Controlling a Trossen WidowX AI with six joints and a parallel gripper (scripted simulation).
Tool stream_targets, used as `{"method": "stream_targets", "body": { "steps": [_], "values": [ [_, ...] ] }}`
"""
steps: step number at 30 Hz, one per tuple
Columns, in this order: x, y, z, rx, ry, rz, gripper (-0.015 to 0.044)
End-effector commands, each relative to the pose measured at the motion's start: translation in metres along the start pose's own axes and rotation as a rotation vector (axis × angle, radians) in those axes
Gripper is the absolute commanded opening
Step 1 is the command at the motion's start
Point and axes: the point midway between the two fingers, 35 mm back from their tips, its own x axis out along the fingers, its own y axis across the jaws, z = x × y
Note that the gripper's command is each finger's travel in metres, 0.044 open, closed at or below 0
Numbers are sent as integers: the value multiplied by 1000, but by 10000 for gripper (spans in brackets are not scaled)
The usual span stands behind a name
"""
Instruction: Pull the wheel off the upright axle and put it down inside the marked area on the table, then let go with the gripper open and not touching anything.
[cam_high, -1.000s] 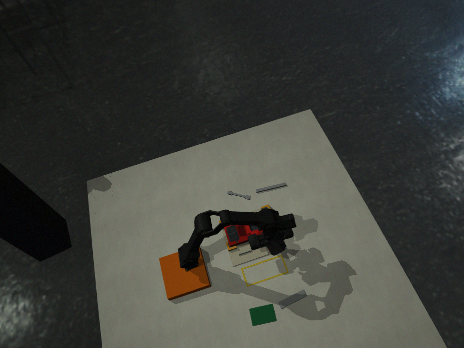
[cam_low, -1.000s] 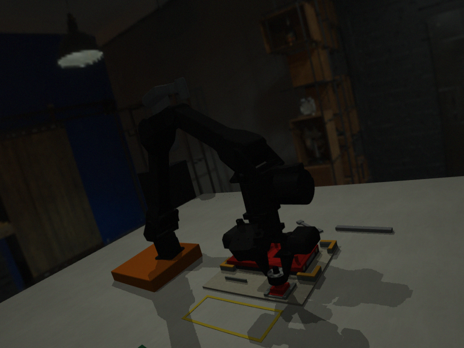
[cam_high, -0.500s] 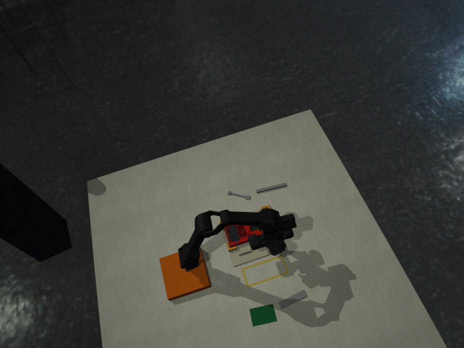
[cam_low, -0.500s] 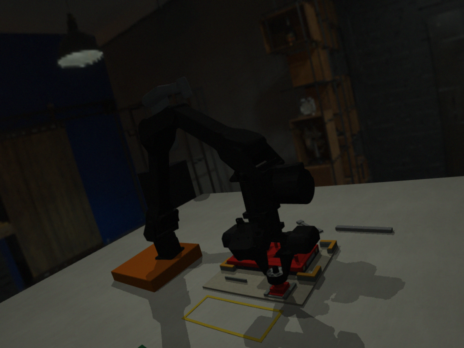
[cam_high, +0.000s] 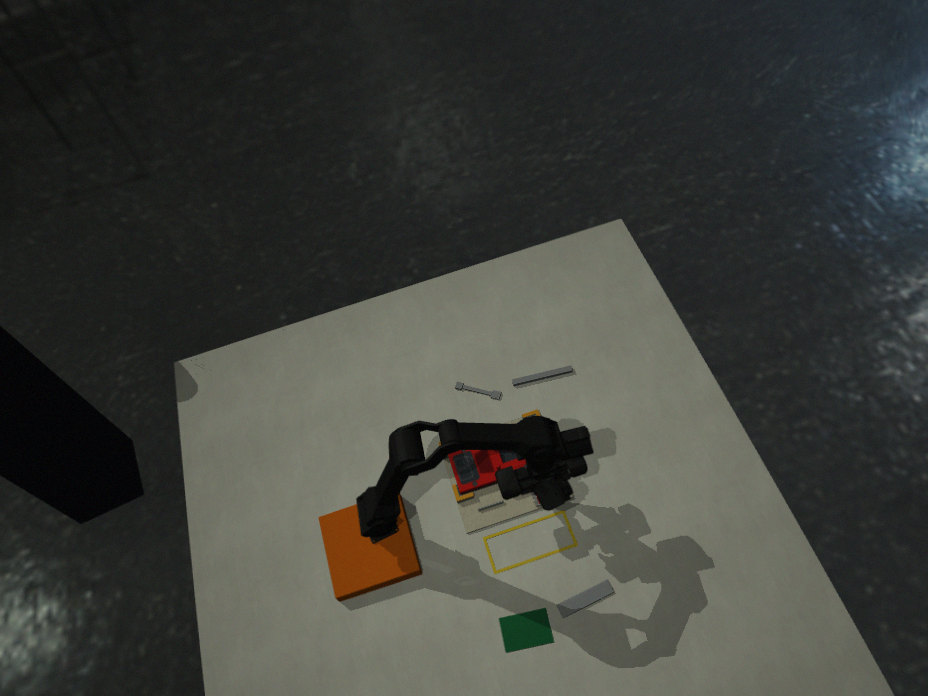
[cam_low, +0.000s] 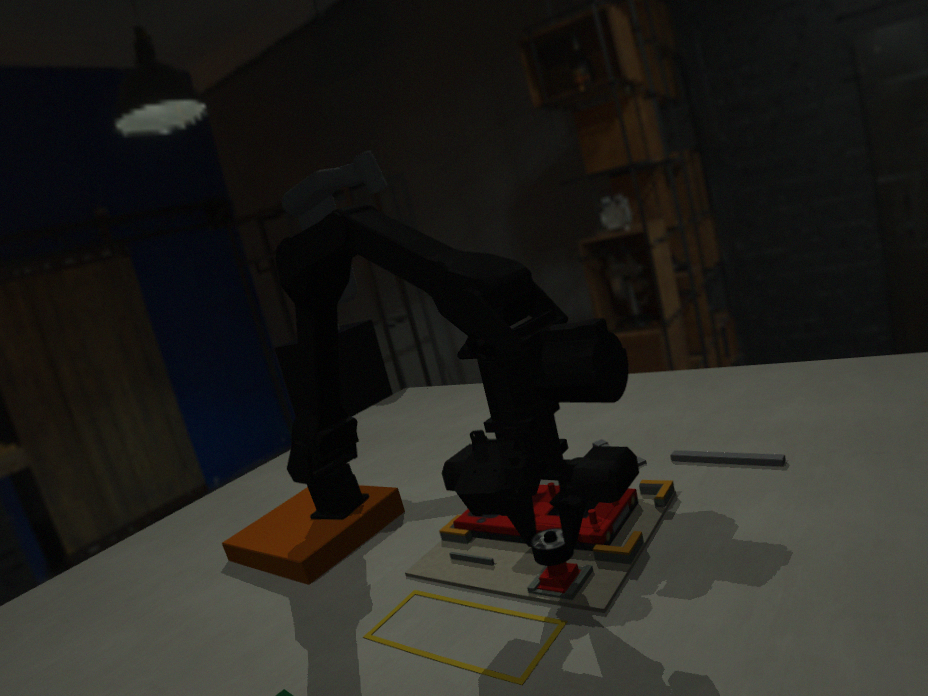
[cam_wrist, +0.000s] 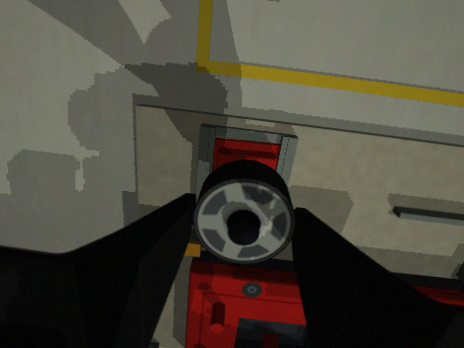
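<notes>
Wheel (cam_low: 550, 547) (cam_wrist: 211, 243) pinched rim-side between our part-open jaws (cam_low: 550, 540) — presumably so its hub can slide straight up off the axle.

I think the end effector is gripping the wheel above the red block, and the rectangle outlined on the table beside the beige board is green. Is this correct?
Not quite: the outlined rectangle is yellow, not green, as the top view shows. The rest of your statement stands.
</notes>
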Motion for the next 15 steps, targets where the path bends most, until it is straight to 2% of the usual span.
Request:
{"method": "stream_targets", "body": {
  "steps": [1,15],
  "values": [
    [-4,1,0,-1,1,8,0],
    [-9,1,0,-1,2,7,0]
  ]
}}
